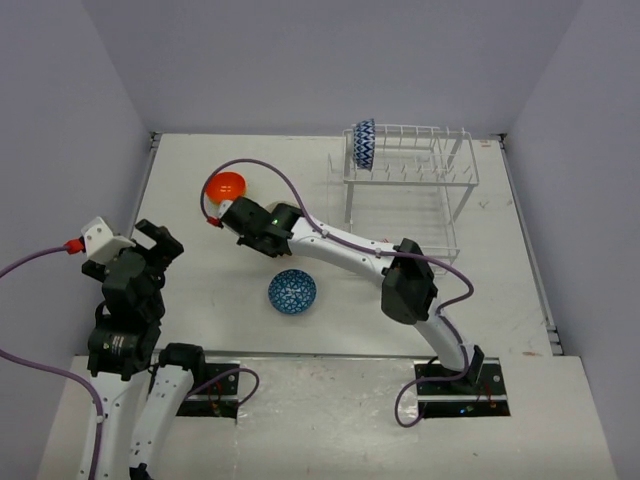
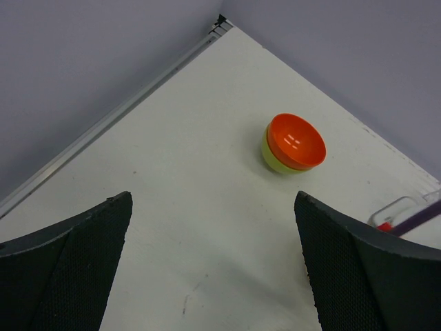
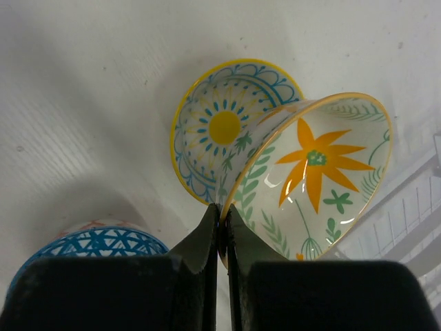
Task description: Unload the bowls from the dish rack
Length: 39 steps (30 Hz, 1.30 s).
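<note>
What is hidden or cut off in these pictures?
- Right wrist view: blue bowl, lower part behind the right pincer.
- Right wrist view: dish rack, cut by the right edge, blurred.
- Left wrist view: green bowl, mostly covered by the orange bowl inside it.
- Top view: flowered bowl, hidden under the right arm.

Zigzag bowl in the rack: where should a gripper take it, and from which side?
Probably the top of its rim, pinched from above: the blue-white zigzag bowl stands on edge at the left end of the dish rack's top row, so its upper rim is exposed while wires hem its lower part.
</note>
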Each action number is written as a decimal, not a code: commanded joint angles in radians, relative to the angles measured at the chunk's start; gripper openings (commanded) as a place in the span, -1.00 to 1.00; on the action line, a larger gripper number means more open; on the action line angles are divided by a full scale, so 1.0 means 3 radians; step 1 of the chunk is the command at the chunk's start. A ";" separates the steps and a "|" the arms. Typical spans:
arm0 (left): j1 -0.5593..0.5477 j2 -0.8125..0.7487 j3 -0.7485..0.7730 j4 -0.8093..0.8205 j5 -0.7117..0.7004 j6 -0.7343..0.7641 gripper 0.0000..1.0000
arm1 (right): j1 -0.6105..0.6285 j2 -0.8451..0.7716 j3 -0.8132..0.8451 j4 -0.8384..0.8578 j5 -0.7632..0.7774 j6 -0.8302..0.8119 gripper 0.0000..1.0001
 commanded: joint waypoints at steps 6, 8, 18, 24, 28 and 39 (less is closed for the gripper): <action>-0.0001 0.0029 0.0046 0.0062 0.0005 0.0008 1.00 | 0.0056 0.0096 0.0340 -0.0221 0.0432 -0.0264 -1.00; -0.0001 0.0029 0.0041 0.0062 0.0020 0.0013 1.00 | 0.0056 0.0106 0.0315 -0.0195 0.0417 -0.0305 -1.00; -0.0001 0.0024 0.0036 0.0083 0.0056 0.0038 1.00 | 0.0061 0.0234 0.0396 -0.0134 0.0355 -0.0474 -1.00; -0.0001 0.0018 0.0030 0.0093 0.0071 0.0049 1.00 | 0.0086 0.0321 0.0381 -0.0118 0.0407 -0.0520 -1.00; -0.0001 0.0018 0.0025 0.0098 0.0081 0.0054 1.00 | 0.0102 0.0347 0.0386 -0.0108 0.0432 -0.0551 -1.00; -0.0001 0.0023 0.0025 0.0103 0.0097 0.0064 1.00 | 0.0097 0.0510 0.0417 -0.0072 0.0417 -0.0617 -1.00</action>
